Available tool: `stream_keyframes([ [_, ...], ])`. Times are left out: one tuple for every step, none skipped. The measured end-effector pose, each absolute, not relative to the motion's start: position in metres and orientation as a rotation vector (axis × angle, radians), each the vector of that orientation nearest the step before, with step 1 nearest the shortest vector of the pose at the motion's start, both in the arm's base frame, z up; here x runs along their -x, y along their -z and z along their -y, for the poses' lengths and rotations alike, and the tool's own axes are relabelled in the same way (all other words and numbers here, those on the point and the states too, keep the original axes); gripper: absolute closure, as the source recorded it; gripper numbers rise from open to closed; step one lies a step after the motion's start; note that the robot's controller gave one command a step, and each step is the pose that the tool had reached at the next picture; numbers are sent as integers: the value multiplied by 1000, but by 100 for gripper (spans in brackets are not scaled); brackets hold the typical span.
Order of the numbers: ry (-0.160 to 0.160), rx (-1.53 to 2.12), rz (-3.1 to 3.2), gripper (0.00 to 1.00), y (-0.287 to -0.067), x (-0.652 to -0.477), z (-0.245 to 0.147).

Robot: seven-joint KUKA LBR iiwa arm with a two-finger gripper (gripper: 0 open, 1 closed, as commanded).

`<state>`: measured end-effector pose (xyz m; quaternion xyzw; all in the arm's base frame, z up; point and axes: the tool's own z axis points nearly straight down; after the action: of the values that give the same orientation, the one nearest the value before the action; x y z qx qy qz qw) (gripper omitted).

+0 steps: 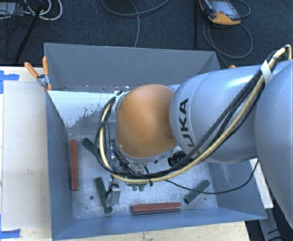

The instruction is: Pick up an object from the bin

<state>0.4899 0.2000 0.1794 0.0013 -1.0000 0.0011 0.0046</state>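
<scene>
Gripper (113,194) sits low near the bin (61,134) floor, front left, just beside a dark green stick (106,206). Can't tell how open the claw is or whether it has anything. Risk: the thin, flat stick slides away, or the claw scrapes the floor.

light: bright overhead | sheen: bin (71,112) floor upper left | shadow: beneath arm (226,119)

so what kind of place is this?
Probably a robotics lab, a bin-picking test cell: a KUKA arm reaches into a grey metal bin of loose sticks, with cables strewn on dark carpet behind.
</scene>
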Motion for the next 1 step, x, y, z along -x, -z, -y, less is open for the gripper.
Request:
stream_keyframes([
  [1,-601,3087,0,-70,-490,-199],
])
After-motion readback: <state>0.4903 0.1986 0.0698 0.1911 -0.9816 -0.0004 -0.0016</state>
